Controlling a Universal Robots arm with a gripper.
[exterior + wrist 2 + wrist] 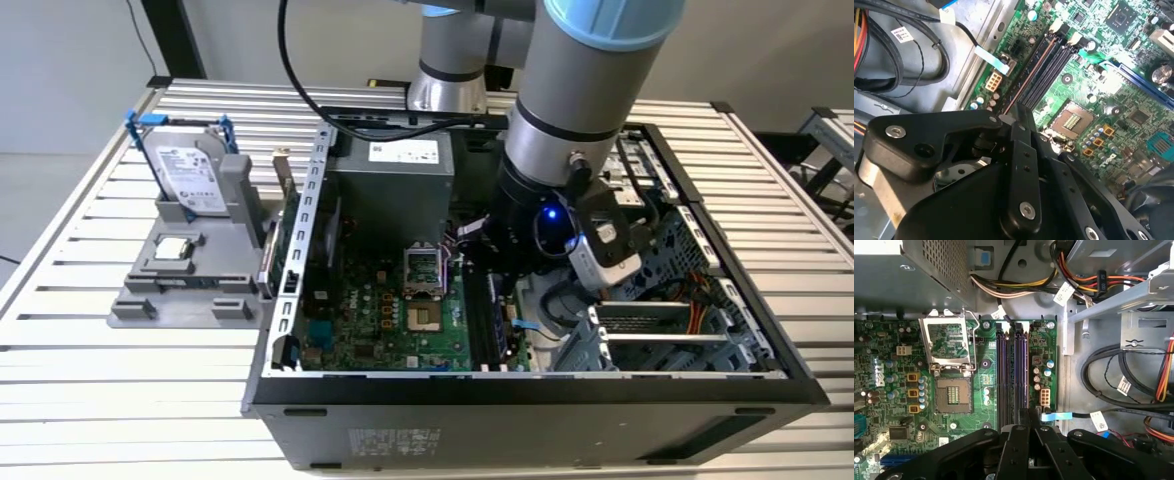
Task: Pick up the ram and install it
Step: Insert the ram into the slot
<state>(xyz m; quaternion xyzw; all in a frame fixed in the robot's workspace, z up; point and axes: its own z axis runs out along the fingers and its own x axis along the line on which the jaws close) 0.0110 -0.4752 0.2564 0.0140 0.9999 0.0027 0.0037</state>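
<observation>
The ram (1021,85) is seen clamped edge-on between the jaws of the gripper (1010,120), its long axis aligned with the memory slots (1013,370) directly below.

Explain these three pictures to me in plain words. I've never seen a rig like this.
The exterior view is taken from a camera standing off the machine. It shows a grey robot arm with pale blue caps reaching down into an open black computer case that lies on a slatted metal table. At the exterior view's left, a grey plastic holder carries a silver boxy hard drive and a small square silver processor chip.

Both wrist views come from cameras riding on the arm, looking past its black jaws at the green circuit board and its dark memory slots.

In the second wrist view, the jaws appear closed on the end of a long, thin, dark ram strip, which stands edge-up along one slot.
</observation>
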